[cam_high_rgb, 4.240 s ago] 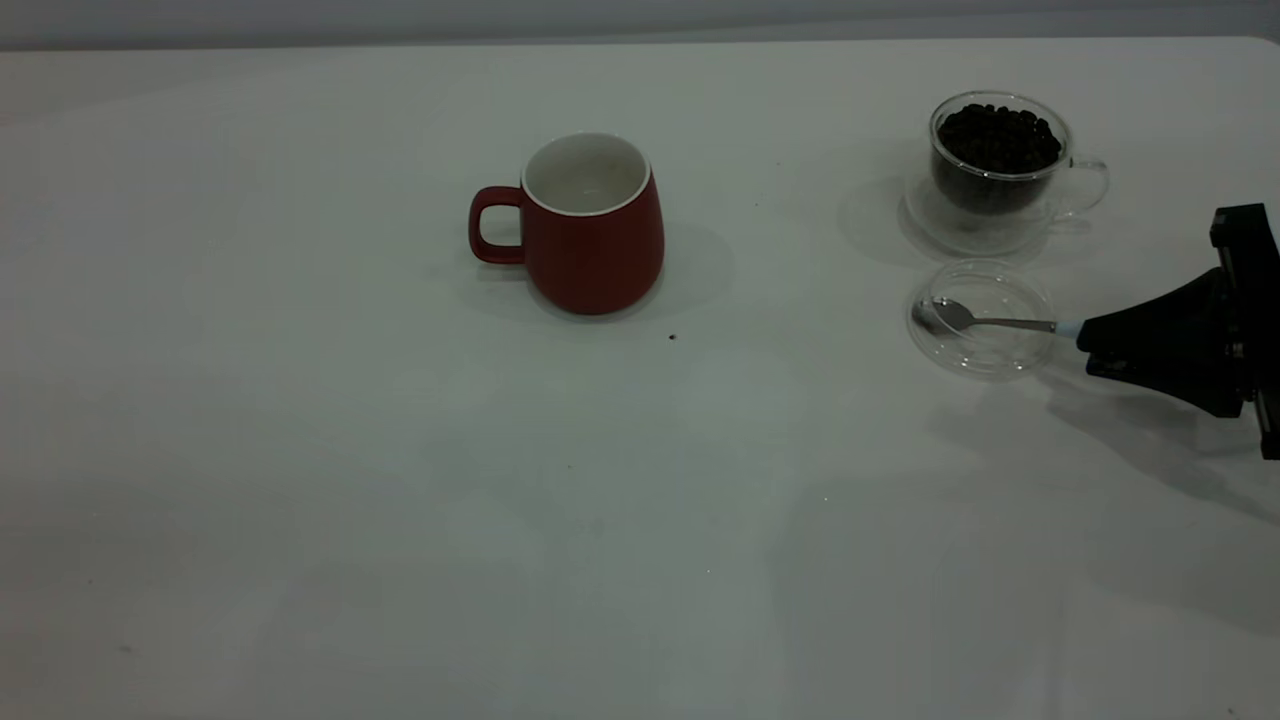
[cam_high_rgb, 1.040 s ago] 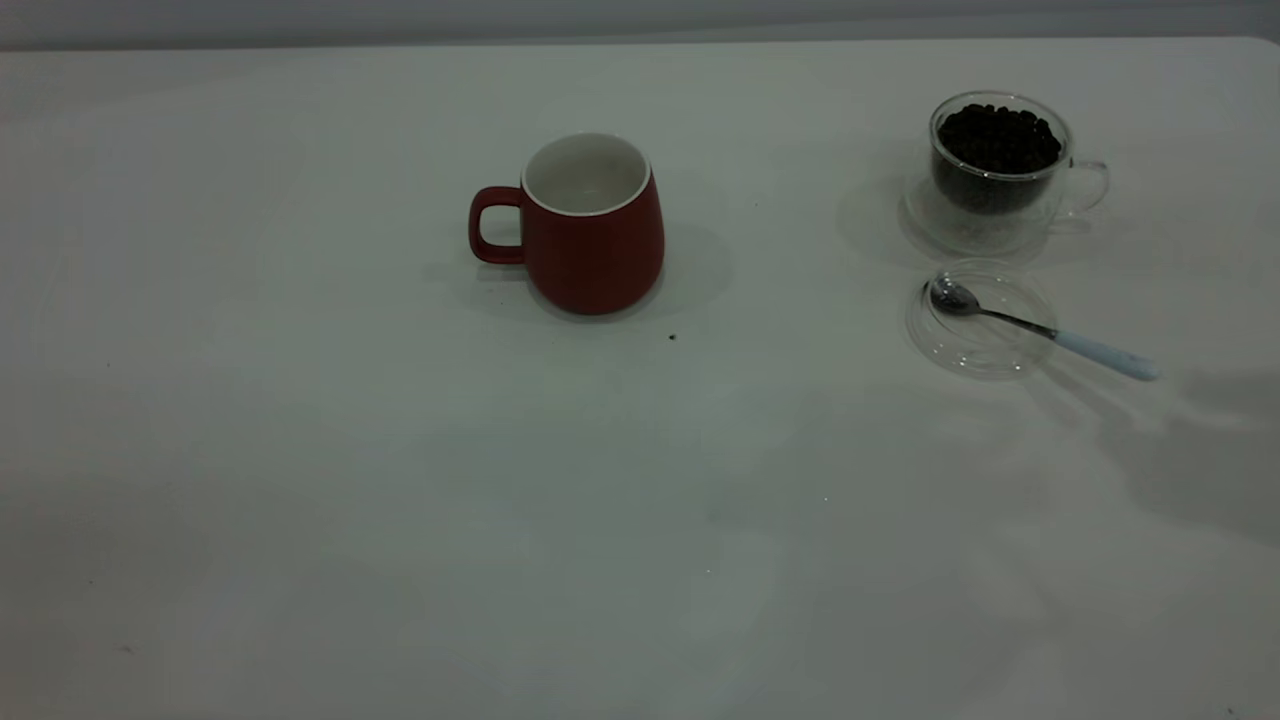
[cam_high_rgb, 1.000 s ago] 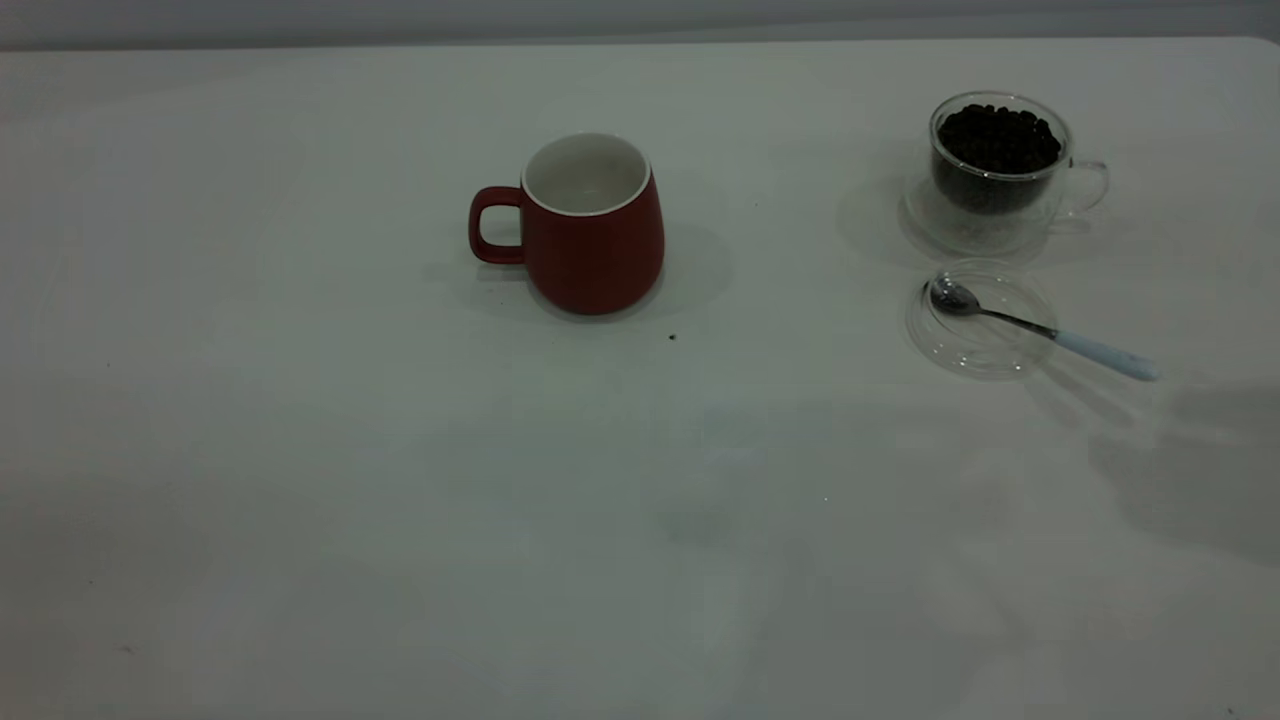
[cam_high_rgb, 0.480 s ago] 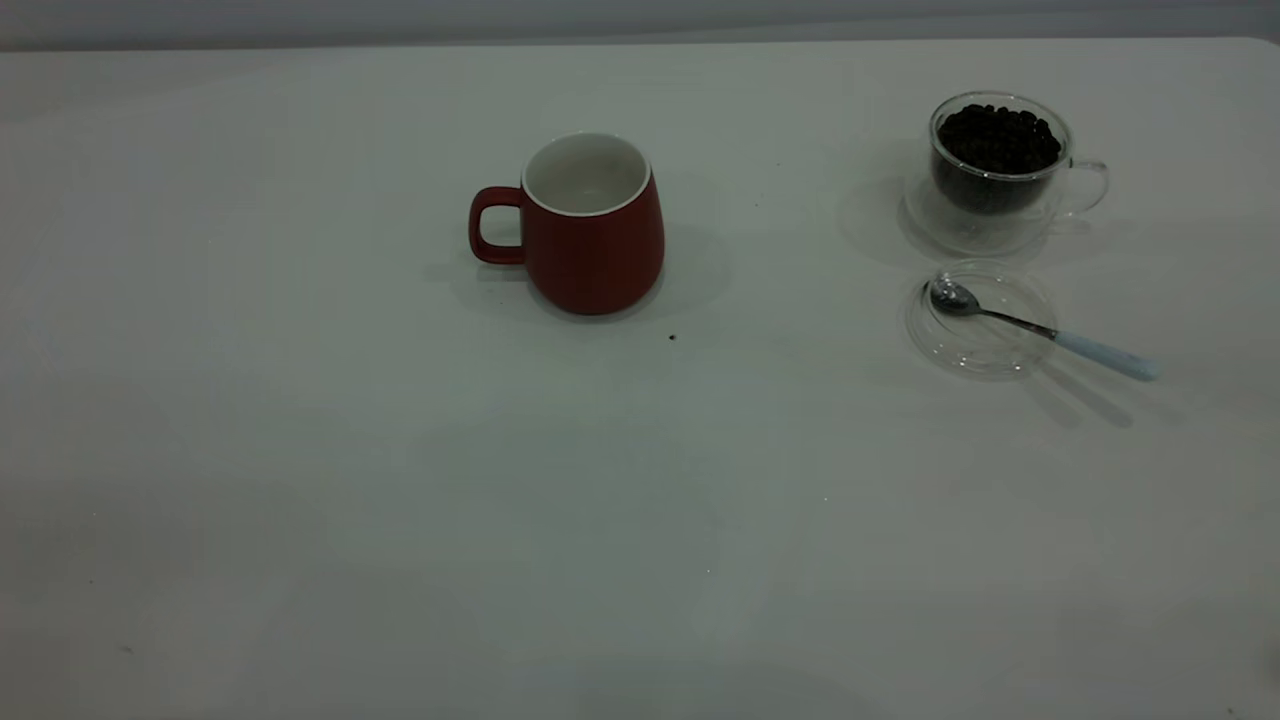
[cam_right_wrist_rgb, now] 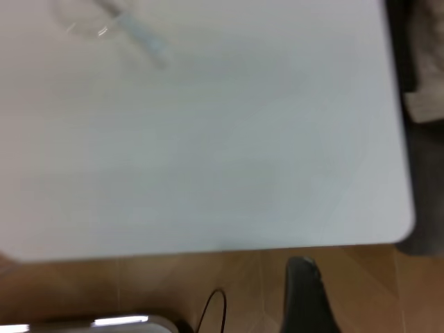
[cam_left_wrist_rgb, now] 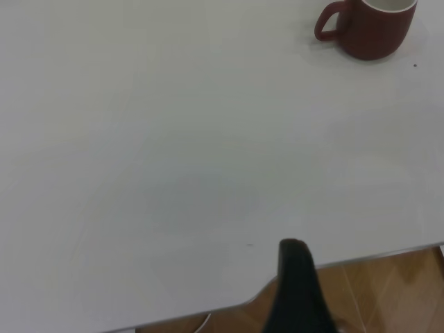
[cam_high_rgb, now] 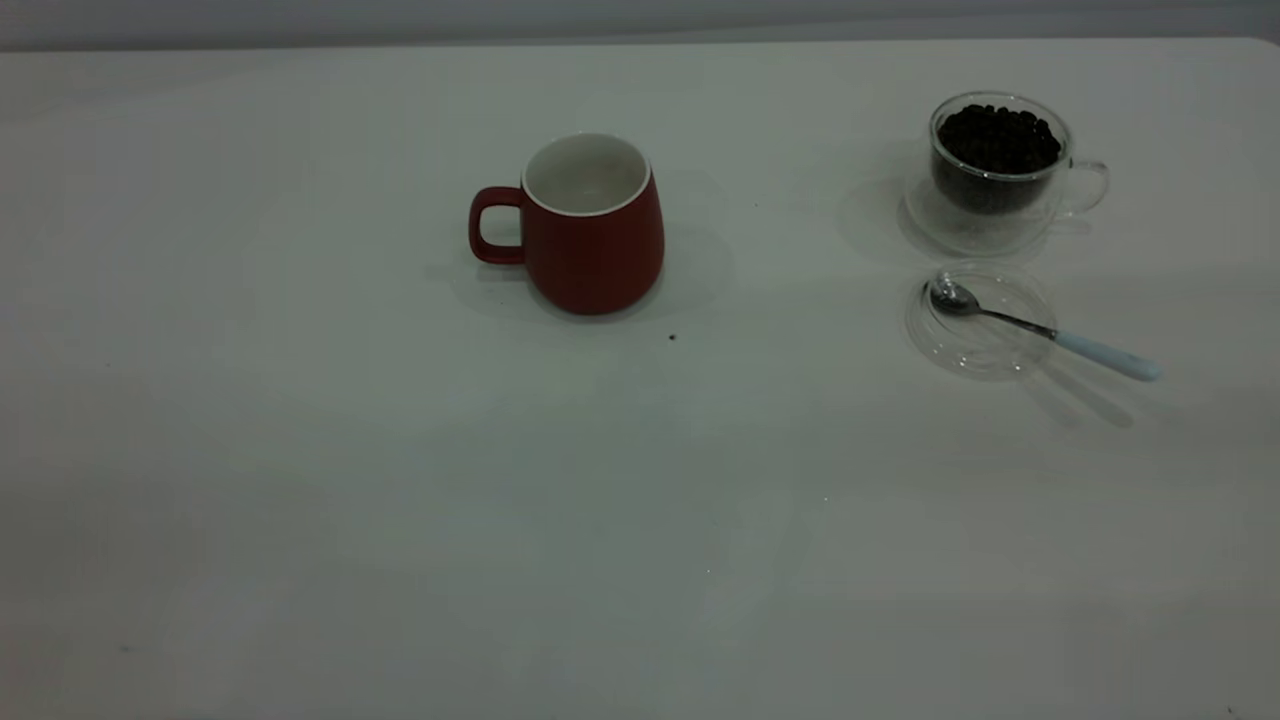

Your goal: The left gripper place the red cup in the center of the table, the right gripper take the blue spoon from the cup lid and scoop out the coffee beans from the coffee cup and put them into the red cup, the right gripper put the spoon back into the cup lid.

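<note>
Exterior view: neither arm shows on the table [cam_high_rgb: 300, 500].
Red cup: the red cup [cam_high_rgb: 590, 225] stands upright near the middle of the table, toward the far side, its loop handle pointing to the left arm's side; the white inside looks bare from here.
Coffee cup: the clear coffee cup [cam_high_rgb: 1000, 170] stands upright at the far right, well apart from the red cup, its handle turned to the right.
Coffee beans: the coffee beans [cam_high_rgb: 998, 135] fill it close to the rim.
Cup lid: the cup lid [cam_high_rgb: 975, 345] lies flat just in front of the coffee cup.
Blue spoon: the blue spoon [cam_high_rgb: 1040, 328] rests with its metal bowl inside the lid, the stem crossing the rim and the pale blue handle end out over the table on the right.
Speck: a tiny dark speck [cam_high_rgb: 672, 337] lies just in front of the red cup.
Left gripper: the left gripper [cam_left_wrist_rgb: 298, 291] sits back at the near table edge over the floor, far from the red cup; only one dark finger shows, so its opening cannot be told.
Right gripper: the right gripper [cam_right_wrist_rgb: 305, 295] is off the table edge over the wood floor, far from the spoon; whether its claw is wide or narrow cannot be told.
</note>
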Controlling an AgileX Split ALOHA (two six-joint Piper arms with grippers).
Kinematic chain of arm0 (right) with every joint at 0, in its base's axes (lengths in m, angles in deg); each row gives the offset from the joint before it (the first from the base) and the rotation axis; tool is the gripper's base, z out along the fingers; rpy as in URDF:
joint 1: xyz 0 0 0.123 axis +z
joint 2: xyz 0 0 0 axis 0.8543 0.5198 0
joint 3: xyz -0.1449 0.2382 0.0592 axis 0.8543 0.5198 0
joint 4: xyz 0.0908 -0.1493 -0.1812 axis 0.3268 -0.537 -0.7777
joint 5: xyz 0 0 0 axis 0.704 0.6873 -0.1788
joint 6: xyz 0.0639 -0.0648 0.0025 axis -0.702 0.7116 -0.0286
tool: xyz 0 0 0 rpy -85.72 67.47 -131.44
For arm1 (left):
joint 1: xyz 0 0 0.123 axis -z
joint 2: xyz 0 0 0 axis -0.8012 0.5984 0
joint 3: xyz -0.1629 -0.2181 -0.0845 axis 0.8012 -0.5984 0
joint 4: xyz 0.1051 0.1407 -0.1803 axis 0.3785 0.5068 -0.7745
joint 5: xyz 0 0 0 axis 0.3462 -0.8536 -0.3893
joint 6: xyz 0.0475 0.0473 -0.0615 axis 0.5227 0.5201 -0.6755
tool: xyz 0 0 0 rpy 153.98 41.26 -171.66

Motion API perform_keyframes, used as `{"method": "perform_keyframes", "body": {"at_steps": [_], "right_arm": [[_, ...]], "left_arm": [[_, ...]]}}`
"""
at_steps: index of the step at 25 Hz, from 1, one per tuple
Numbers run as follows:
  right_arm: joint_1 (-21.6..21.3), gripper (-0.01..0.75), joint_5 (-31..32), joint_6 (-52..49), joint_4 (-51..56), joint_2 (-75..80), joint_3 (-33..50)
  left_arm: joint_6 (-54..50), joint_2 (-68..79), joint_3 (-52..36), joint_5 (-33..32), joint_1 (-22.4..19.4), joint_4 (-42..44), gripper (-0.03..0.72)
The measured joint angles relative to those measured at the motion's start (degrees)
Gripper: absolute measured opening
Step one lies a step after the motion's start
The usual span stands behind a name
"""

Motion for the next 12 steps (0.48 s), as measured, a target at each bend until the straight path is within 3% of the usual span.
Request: {"method": "perform_keyframes", "body": {"at_steps": [3, 12], "right_arm": [[3.6, 0.507, -1.3, 0.1, 0.5, -2.5, 2.0], [4.0, 0.507, -1.8, 0.1, 0.5, -11.7, 2.3]], "left_arm": [[0.0, 0.0, 0.0, 0.0, 0.0, 0.0, 0.587], [0.0, 0.0, 0.0, 0.0, 0.0, 0.0, 0.587]]}}
